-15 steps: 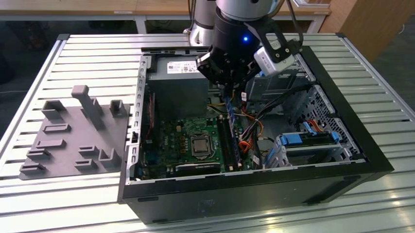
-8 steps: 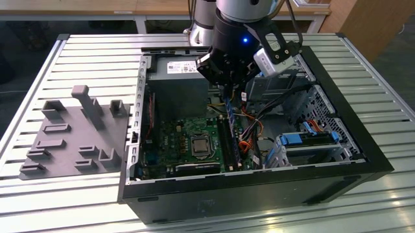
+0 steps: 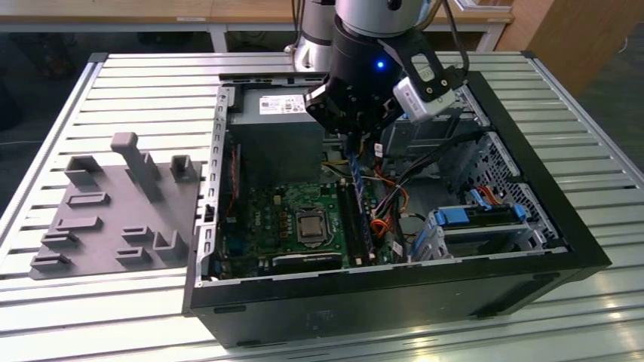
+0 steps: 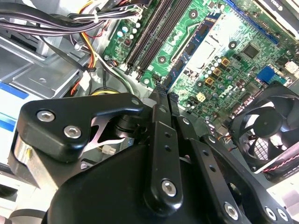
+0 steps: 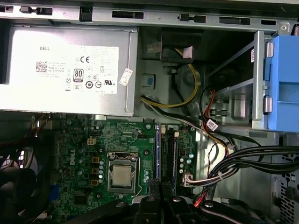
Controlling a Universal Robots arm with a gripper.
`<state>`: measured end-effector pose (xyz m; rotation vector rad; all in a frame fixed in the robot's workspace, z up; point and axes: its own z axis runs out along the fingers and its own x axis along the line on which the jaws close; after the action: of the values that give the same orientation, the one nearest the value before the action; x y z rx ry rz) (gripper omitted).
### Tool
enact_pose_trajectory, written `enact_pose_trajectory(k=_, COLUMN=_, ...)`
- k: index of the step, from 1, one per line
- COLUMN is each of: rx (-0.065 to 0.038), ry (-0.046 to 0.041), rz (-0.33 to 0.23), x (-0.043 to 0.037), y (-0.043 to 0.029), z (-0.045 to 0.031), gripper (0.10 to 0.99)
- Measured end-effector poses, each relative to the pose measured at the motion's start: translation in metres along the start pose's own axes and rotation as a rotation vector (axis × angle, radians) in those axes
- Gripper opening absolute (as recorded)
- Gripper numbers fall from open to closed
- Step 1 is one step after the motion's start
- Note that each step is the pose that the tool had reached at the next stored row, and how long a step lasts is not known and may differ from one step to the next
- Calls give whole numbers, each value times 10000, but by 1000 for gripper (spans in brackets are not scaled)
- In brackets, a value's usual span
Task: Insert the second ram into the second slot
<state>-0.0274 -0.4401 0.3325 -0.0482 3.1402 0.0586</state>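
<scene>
The end effector [image 3: 354, 139] is closed on the ram [image 3: 354, 175] at the centre of the exterior view, low over the slots [image 3: 354, 219] on the board [image 3: 292, 222]. I cannot tell whether the ram touches them. To seat it well, I judge the ram should sit parallel over the empty slot and be pressed straight down with even force, clear of the cables [image 3: 397, 192] just to its right. The ram is a thin, long, dark-blue stick.

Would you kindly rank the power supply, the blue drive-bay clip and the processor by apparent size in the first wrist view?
1. power supply
2. blue drive-bay clip, cropped at the edge
3. processor
</scene>
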Motion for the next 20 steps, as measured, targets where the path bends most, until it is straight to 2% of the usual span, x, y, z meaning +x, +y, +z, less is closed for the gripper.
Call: enact_pose_trajectory(k=20, rx=3, ry=10, rz=1, x=1, y=-18, z=49, gripper=133)
